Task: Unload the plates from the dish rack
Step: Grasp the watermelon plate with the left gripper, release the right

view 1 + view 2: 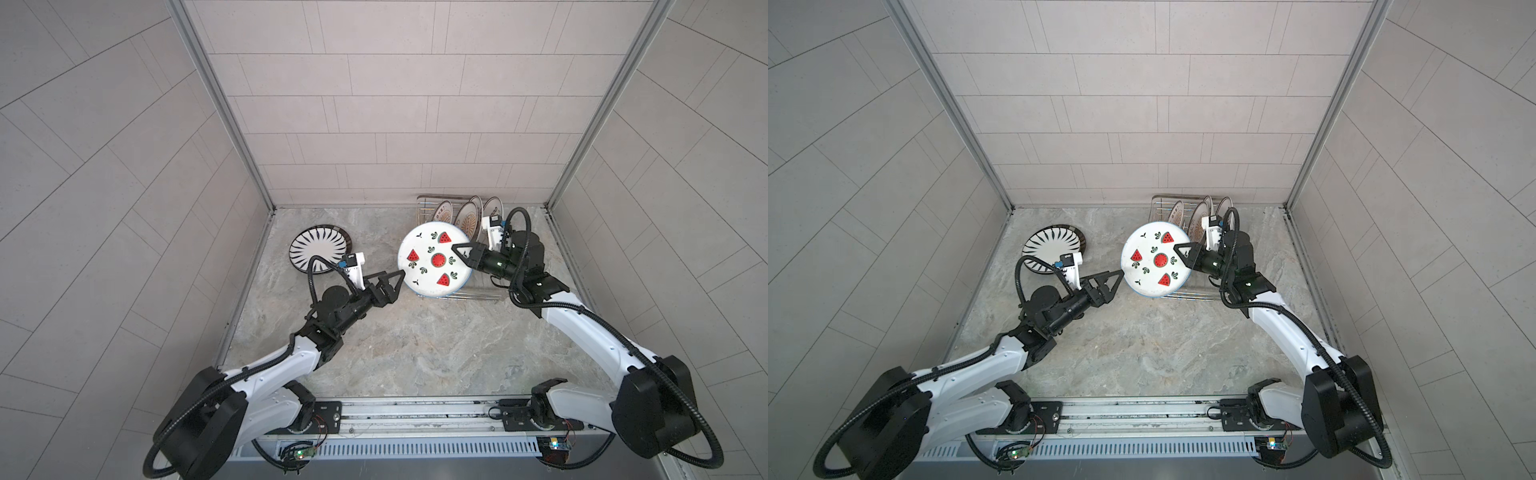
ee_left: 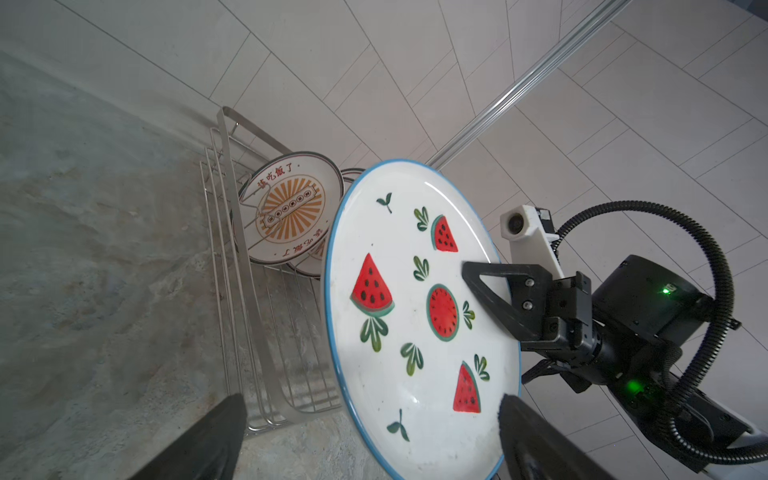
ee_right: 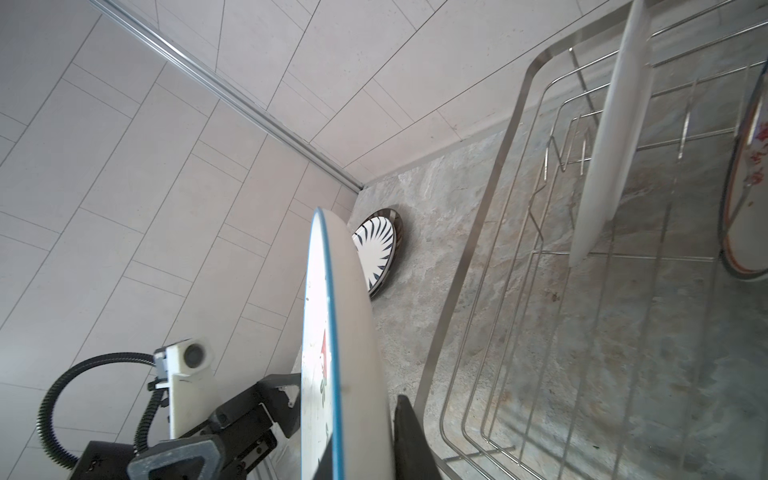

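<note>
A white, blue-rimmed watermelon plate (image 1: 432, 259) (image 1: 1154, 259) hangs tilted above the front of the dish rack (image 1: 424, 208). My right gripper (image 1: 457, 249) is shut on its right rim. My left gripper (image 1: 399, 282) stands open at the plate's lower left edge. In the left wrist view that rim (image 2: 415, 316) lies between the spread fingers (image 2: 224, 419). Four plates stand upright at the rack's back, among them an orange sunburst one (image 2: 291, 212). A dark-rimmed plate with a cream centre (image 1: 318, 249) lies flat on the table at the left.
The wire rack (image 3: 498, 166) stands against the back wall at the right, and its front tines hold nothing. The stone table (image 1: 415, 345) is walled by tiled panels on three sides. A metal rail (image 1: 415, 409) runs along the front edge between the arm bases.
</note>
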{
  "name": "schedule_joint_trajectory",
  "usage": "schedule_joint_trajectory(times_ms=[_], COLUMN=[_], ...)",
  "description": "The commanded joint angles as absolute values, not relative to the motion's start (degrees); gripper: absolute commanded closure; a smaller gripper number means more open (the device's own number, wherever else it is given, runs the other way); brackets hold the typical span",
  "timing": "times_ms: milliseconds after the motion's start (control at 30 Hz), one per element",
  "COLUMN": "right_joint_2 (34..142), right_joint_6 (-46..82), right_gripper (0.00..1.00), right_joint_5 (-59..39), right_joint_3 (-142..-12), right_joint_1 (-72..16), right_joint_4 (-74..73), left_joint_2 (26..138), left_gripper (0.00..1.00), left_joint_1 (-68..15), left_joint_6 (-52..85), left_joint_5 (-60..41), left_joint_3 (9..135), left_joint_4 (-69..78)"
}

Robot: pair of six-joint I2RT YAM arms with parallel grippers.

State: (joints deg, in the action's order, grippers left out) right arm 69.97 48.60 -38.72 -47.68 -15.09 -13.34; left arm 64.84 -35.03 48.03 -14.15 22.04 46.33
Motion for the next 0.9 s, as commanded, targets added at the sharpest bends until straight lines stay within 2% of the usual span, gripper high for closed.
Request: schedule_joint_trajectory(times_ms=[0,167,300,400,467,600,867], right_joint_2=[69.13,71.35,74.13,74.89,75.27,76.39,77.52], right_joint_6=[52.63,54.20,55.46,55.37,55.29,55.28,51.85], right_gripper=[0.92,0.92,0.93,0.93,0.93,0.93,0.92], right_joint_5=[-42.63,-43.36,-44.39,-44.23,-44.12,-44.09,-42.57], right_joint_3=[-47.66,-48.34,-49.32,-49.39,-49.23,-49.52,-50.69], right_joint_1=[-15.36,-18.16,-20.01,-20.04,-20.21,-20.57,-21.77], right_joint_4=[-24.75,-25.57,-27.55,-27.50,-27.68,-27.60,-24.03], left_joint_2=[66.59,69.68,70.24,69.32,69.21,70.51,72.78], left_gripper=[0.00,0.10,0.24,0.39,0.45,0.66,0.78], left_joint_1=[-35.57,-35.57,-35.53,-35.55,-35.58,-35.52,-35.58], left_joint_6=[51.83,55.76,57.13,57.19,57.68,59.64,61.70], left_joint_5=[-14.69,-13.80,-13.65,-12.27,-12.54,-14.78,-15.87], left_joint_3=[23.78,23.20,22.90,22.16,22.06,22.41,22.18], left_joint_4=[52.47,57.65,59.11,58.56,58.54,60.44,63.21])
